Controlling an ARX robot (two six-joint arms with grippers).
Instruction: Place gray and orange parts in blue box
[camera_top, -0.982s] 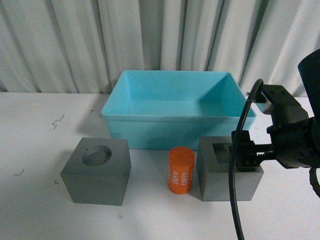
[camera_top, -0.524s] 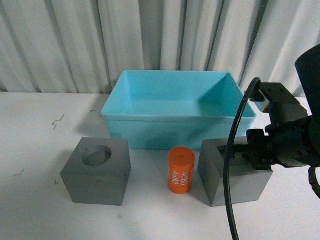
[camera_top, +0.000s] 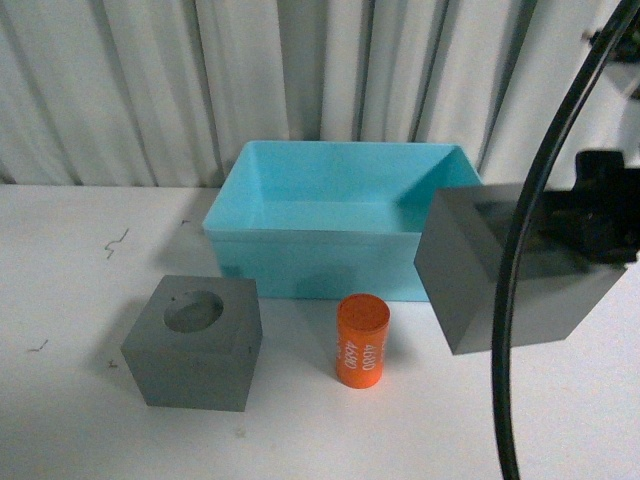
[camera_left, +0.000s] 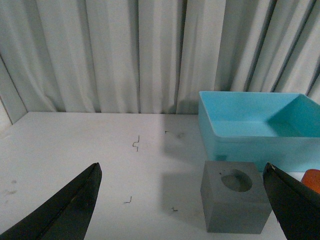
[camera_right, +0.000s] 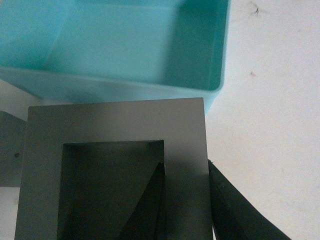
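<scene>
My right gripper is shut on the gray cube with the square hole and holds it tilted in the air, off the table, in front of the blue box's right front corner. In the right wrist view one finger sits inside the hole and one outside, so the right gripper clamps one wall of this cube, with the blue box just beyond. The gray cube with the round hole and the orange cylinder stand on the table before the box. My left gripper is open, and the round-hole cube lies ahead of it.
A black cable hangs across the held cube in the front view. The white table carries small dark marks. A pale curtain closes off the back. The orange cylinder peeks in beside the left gripper's finger.
My right gripper has lifted the square-hole cube off the table, up and toward the camera, tilting it. The other cube, the cylinder and the box have not moved.
</scene>
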